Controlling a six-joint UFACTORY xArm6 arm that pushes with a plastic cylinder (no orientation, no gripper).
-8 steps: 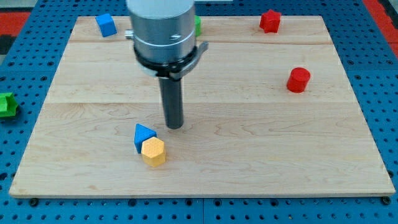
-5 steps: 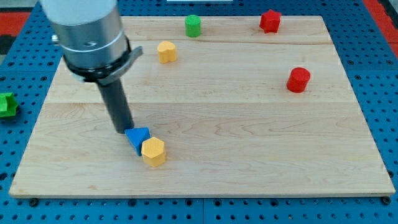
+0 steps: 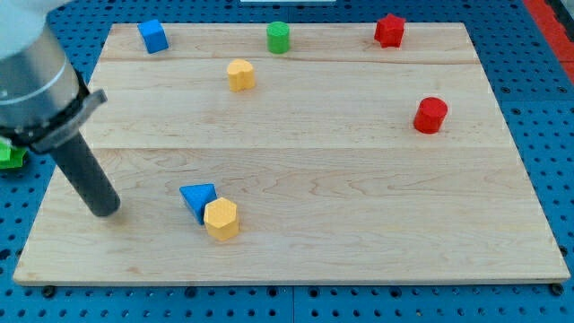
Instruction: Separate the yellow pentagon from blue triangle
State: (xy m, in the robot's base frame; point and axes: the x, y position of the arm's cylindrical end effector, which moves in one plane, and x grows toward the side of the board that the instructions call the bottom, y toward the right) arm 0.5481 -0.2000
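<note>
The yellow pentagon (image 3: 221, 219) lies on the wooden board (image 3: 359, 206) at the lower left of centre. The blue triangle (image 3: 198, 198) touches it on its upper left side. My tip (image 3: 107, 211) rests on the board to the left of the blue triangle, with a clear gap between them. It touches no block.
A blue block (image 3: 152, 36), a green cylinder (image 3: 278, 37) and a red star-shaped block (image 3: 389, 30) sit along the board's top edge. A second yellow block (image 3: 240, 74) lies below them. A red cylinder (image 3: 430, 115) is at the right. A green block (image 3: 11, 154) lies off the board's left edge.
My tip has swept from right of the blue triangle to well left of it. The triangle has turned and shifted slightly. The yellow pentagon has stayed in place.
</note>
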